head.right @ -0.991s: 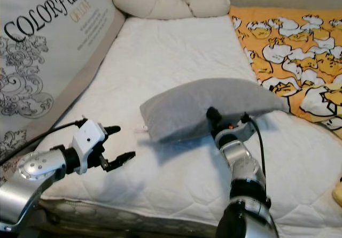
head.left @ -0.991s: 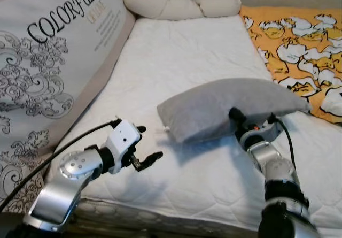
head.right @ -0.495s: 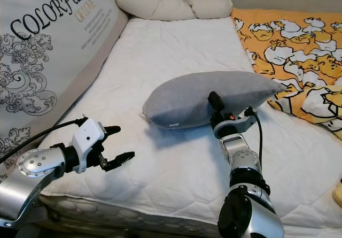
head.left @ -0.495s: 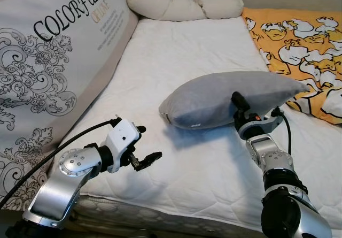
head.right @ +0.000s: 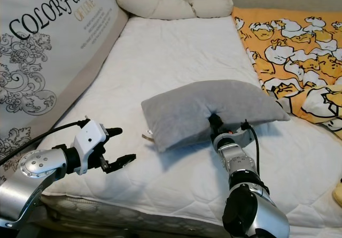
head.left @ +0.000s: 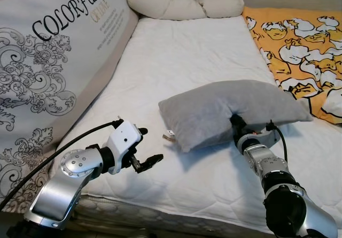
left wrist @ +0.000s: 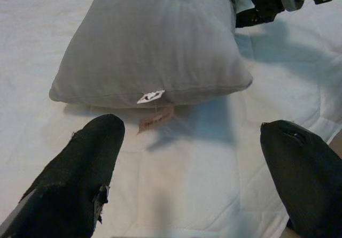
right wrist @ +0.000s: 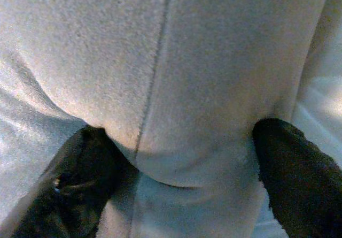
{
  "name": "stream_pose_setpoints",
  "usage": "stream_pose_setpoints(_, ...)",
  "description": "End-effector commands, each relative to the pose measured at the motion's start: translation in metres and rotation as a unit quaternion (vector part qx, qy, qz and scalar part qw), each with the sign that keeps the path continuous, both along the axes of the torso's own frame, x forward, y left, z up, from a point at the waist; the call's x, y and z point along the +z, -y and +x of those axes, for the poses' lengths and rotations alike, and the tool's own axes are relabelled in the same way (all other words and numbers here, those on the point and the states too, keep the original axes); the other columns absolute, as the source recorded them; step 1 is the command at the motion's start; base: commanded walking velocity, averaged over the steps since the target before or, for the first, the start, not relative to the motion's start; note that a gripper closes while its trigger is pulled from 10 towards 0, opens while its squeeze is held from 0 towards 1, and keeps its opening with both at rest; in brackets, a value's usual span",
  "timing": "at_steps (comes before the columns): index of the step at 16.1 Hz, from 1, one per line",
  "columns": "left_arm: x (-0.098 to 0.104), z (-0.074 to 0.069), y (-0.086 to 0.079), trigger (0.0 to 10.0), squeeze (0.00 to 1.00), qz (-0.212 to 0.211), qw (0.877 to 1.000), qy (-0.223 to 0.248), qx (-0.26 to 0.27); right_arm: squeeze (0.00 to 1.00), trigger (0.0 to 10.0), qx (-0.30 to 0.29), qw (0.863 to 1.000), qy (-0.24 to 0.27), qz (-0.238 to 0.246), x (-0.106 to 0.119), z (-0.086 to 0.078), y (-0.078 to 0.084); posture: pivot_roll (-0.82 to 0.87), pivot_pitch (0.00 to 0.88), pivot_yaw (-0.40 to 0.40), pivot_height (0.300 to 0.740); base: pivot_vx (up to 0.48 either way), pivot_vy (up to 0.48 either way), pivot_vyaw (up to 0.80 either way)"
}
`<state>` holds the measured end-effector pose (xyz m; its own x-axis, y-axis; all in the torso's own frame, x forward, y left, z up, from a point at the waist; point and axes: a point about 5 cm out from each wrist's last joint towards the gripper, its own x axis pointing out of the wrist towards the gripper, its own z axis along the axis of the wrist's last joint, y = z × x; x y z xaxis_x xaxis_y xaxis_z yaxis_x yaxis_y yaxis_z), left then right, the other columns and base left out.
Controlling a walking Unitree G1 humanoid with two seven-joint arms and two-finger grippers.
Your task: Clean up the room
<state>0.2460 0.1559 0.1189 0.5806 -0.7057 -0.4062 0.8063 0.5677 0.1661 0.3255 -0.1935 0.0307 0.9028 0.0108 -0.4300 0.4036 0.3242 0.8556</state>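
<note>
Grey pillow (head.left: 230, 109): lies on the white mattress (head.left: 181, 61), its near edge pinched between my right gripper (right wrist: 181, 158) fingers. My left gripper (head.left: 145, 147): fingers spread and empty, hovering above the mattress, near the pillow's tagged corner.

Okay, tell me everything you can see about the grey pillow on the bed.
The grey pillow is a soft, plush-looking rectangular cushion with a seam along its edge and small tags hanging from its side toward the left gripper. It lies on the white quilted mattress, its near edge pinched and dented by the right gripper, whose jaws close on the fabric. The left gripper hovers apart from it, jaws open.
</note>
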Motion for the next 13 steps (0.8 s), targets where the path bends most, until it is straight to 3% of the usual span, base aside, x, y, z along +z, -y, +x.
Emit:
stream_pose_setpoints(1,-0.004,-0.002,-0.003,10.0,0.0,0.01,1.0,-0.005,0.004,0.0,0.0,-0.008,1.0,-0.006,-0.003,-0.002,-0.002,0.002,0.08,0.0,0.046,0.74,0.0,0.0,0.0)
stream_pose_setpoints(13,-0.018,-0.013,0.0,10.0,0.0,0.007,1.0,-0.022,-0.003,0.0,0.0,-0.001,1.0,0.002,-0.02,-0.005,-0.002,-0.001,0.07,0.0,0.044,0.74,0.0,0.0,0.0)
